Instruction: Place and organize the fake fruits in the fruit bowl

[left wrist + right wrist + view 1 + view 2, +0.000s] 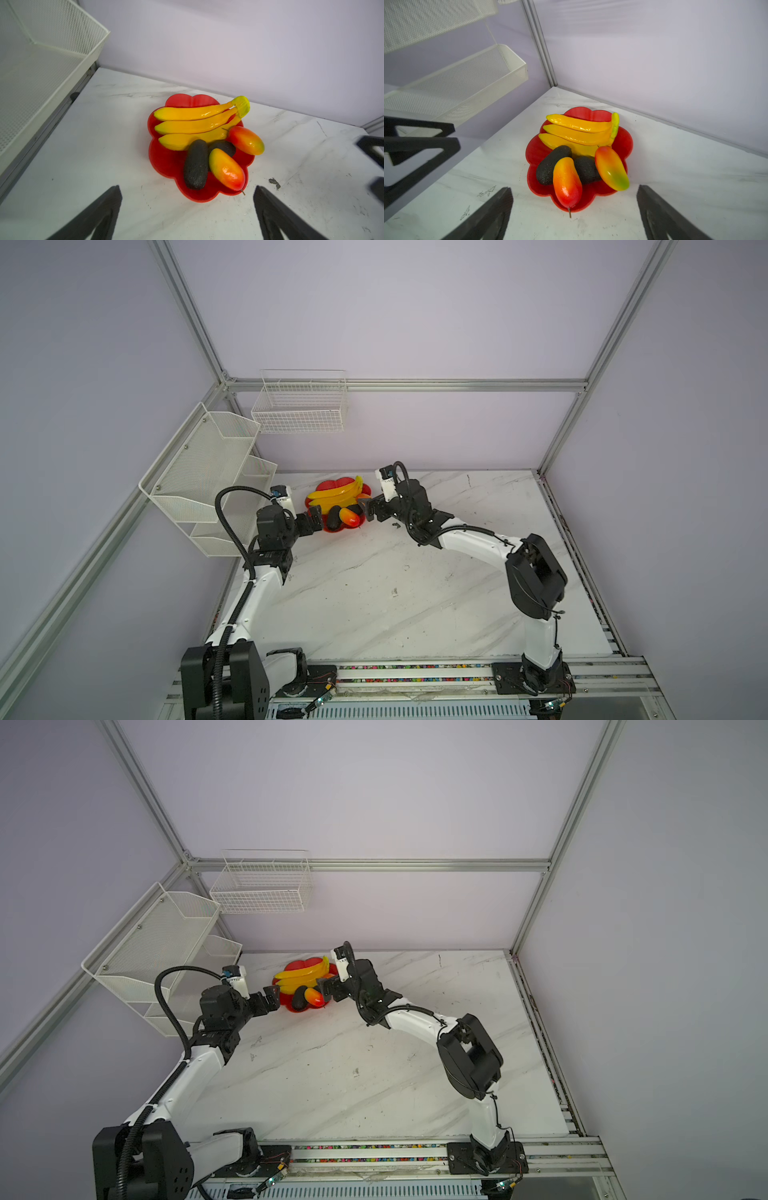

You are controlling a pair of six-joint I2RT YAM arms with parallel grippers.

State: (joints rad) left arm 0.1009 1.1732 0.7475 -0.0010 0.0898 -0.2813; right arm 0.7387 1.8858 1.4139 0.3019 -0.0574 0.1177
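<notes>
Both hanging open, gripping nothing: left gripper [314, 517] and right gripper [367, 509] flanking the fruit bowl [166, 161]. All fake fruits [193, 124] sitting inside. The front mango [566, 182] is lying lengthwise toward right gripper, likely nearer to it.

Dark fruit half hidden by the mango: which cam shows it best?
Right wrist: the hidden dark fruit shows most surface, between the mangoes. Left wrist shows less of it, behind one mango. Both top views: too small to tell.
</notes>
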